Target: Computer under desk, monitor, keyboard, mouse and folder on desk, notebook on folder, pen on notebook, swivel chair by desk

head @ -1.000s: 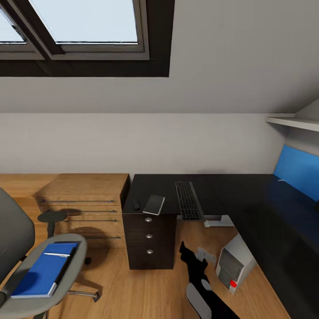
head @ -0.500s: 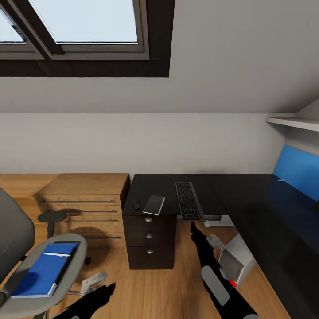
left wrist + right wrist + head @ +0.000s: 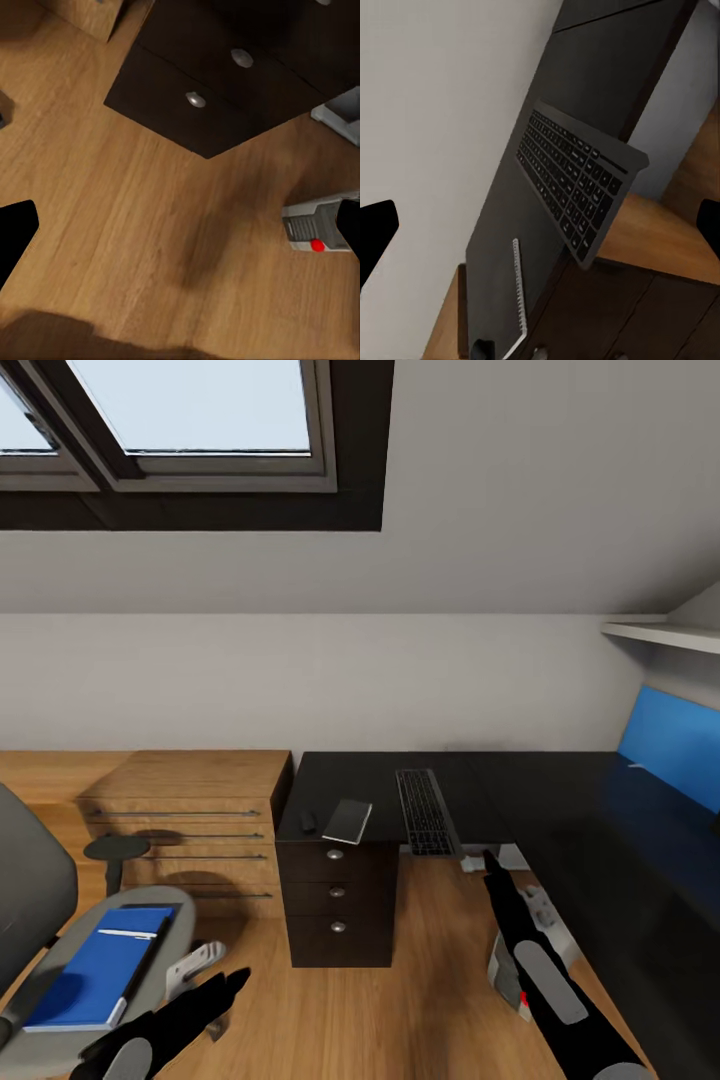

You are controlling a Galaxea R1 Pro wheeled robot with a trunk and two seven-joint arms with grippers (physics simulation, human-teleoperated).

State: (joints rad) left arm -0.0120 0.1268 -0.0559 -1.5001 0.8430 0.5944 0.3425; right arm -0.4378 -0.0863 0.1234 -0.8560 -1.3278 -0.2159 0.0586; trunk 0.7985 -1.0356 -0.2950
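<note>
Keyboard (image 3: 426, 812) is lying on the black desk (image 3: 560, 810), overhanging its edge, just beyond the right gripper (image 3: 490, 857), whose fingers are spread wide. Left gripper (image 3: 236, 982) is hanging unclenched above bare floor.

The left claw (image 3: 180, 232) stands spread over light wood plank floor (image 3: 112, 210), its dark fingertips (image 3: 15, 232) at opposite edges. Beyond stands the black drawer unit (image 3: 217, 90) with round silver knobs (image 3: 196, 99). The computer (image 3: 313, 227), red dot showing, sits on the floor nearby.

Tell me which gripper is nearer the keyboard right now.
Right. The right gripper sits just off the keyboard at the desk's front edge; the left gripper hangs low over the floor by the swivel chair.
</note>
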